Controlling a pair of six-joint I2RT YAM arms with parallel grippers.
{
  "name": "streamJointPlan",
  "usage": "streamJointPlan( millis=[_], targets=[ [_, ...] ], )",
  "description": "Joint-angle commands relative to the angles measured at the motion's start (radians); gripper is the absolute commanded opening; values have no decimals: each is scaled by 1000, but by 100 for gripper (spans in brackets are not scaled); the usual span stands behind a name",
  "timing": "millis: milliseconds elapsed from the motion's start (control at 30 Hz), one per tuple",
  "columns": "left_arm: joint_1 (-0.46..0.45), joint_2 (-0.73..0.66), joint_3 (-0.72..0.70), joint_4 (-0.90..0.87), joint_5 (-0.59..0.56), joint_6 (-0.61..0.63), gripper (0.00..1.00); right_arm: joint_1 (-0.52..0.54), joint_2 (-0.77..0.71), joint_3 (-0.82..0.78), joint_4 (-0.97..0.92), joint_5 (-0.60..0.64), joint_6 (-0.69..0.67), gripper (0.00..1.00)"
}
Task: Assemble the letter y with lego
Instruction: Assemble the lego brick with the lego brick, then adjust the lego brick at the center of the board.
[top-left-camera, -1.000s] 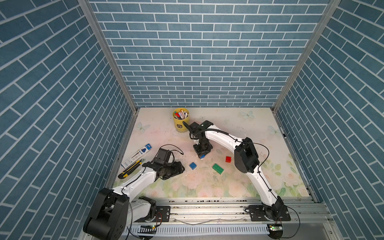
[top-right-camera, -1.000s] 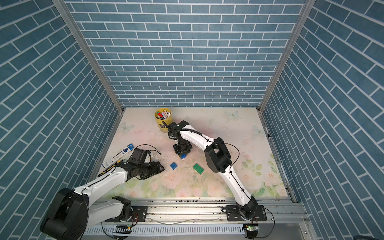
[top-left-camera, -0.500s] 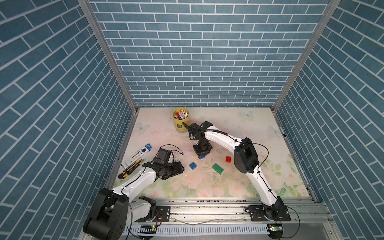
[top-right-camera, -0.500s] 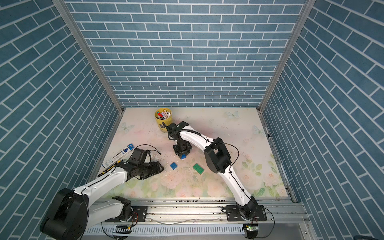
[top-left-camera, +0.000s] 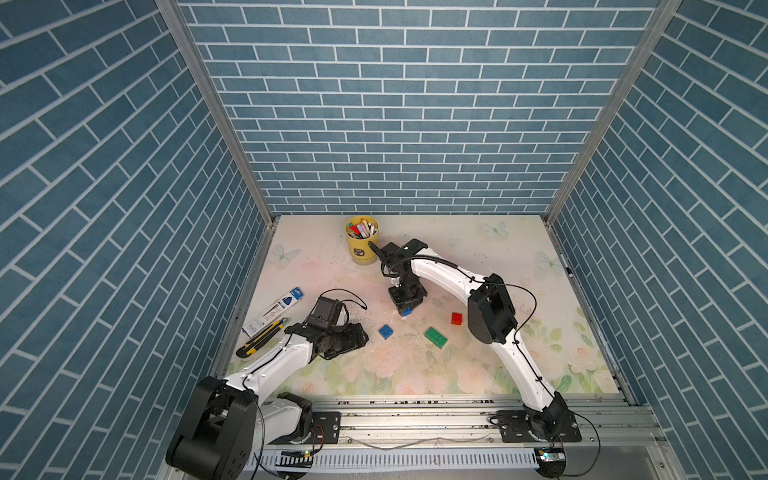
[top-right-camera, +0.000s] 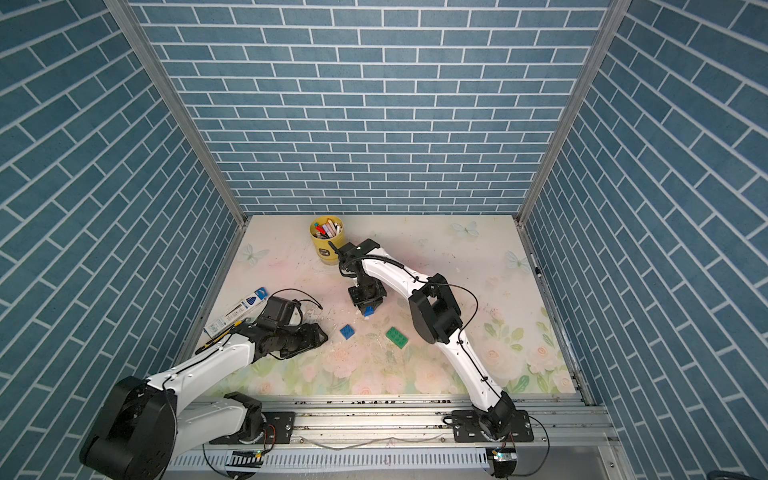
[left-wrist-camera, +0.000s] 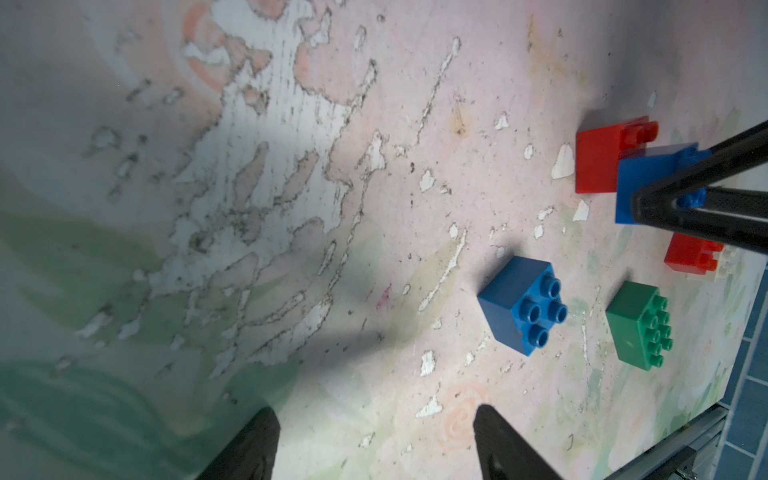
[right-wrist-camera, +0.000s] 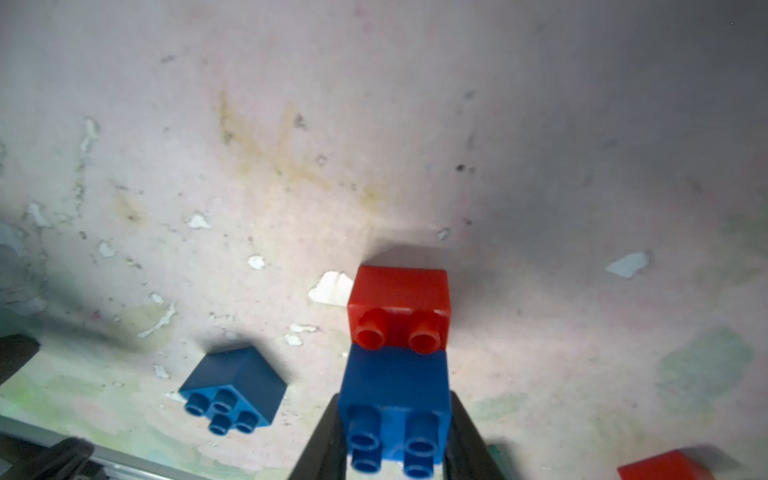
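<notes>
**Spotter:** Only your right hand has moved over the last second, and just a little. Start at the left edge of the table (top-left-camera: 478, 249). Your left hand (left-wrist-camera: 374, 411) lies low there, fingers apart with nothing between them, aimed at the loose blue brick (top-left-camera: 385, 331).

**Second:** Agreed. Nearer the middle of the table, your right hand (right-wrist-camera: 395, 436) is clamped on the blue brick (right-wrist-camera: 395, 386). That brick sits over half of a red brick (right-wrist-camera: 399, 291), leaving two red studs bare. Your hand has shifted a little with blue still in it, so I judge you are seating the first joint of the tail and have not let go.

**Spotter:** Further right, the green brick (top-left-camera: 436, 337) lies flat. Beyond it is the second red brick (top-left-camera: 457, 318). Both lie apart from everything else, so the letter y is barely begun.

**Second:** Now what you cannot check. I cannot tell whether blue is pushed fully down onto red. The seam is blurred in the right wrist view, and your own fingers cross the blue brick in the left wrist view. In a top view your right arm's elbow hides the second red brick. As for the white brick, there is only a pale shape (left-wrist-camera: 726, 261) just beside the second red brick, cut off by a finger. I cannot tell whether that is it.
</notes>
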Motion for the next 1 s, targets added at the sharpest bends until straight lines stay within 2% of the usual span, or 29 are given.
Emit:
streamJointPlan(
  millis=[0, 200, 333, 500, 700, 967],
  targets=[
    [-11, -1, 11, -40, -15, 9, 77, -47, -19, -61, 22, 91, -22, 25],
    [-18, 3, 19, -47, -22, 9, 77, -64, -25, -79, 37, 96, -39, 30],
    [-22, 6, 26, -55, -23, 9, 77, -64, -35, -80, 49, 103, -30, 50],
    [-34, 11, 47, -67, -29, 14, 77, -63, -110, -143, 84, 123, -17, 61],
    [-59, 35, 86, -77, -35, 20, 77, -63, -278, -301, 141, 168, 24, 63],
    [-125, 73, 163, -110, -61, 42, 77, -40, -555, -689, 308, 150, 118, 63]
  ],
)
